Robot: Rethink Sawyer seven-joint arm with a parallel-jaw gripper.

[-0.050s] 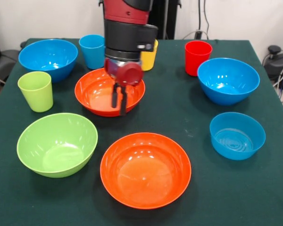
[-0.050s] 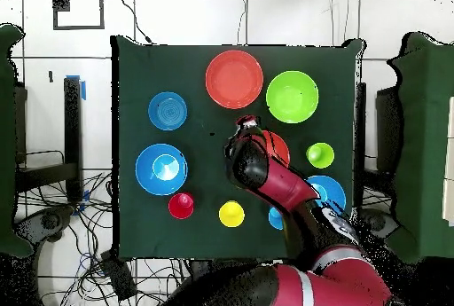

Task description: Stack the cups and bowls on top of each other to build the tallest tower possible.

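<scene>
This looks like a robotics lab, not a home. A red and black robot arm reaches over a table covered in dark green cloth. Loose cables trail over the pale tiled floor around it, with tape marks on the tiles. The dark feet of the robot's stand show beside the table, before a plain white wall.
</scene>
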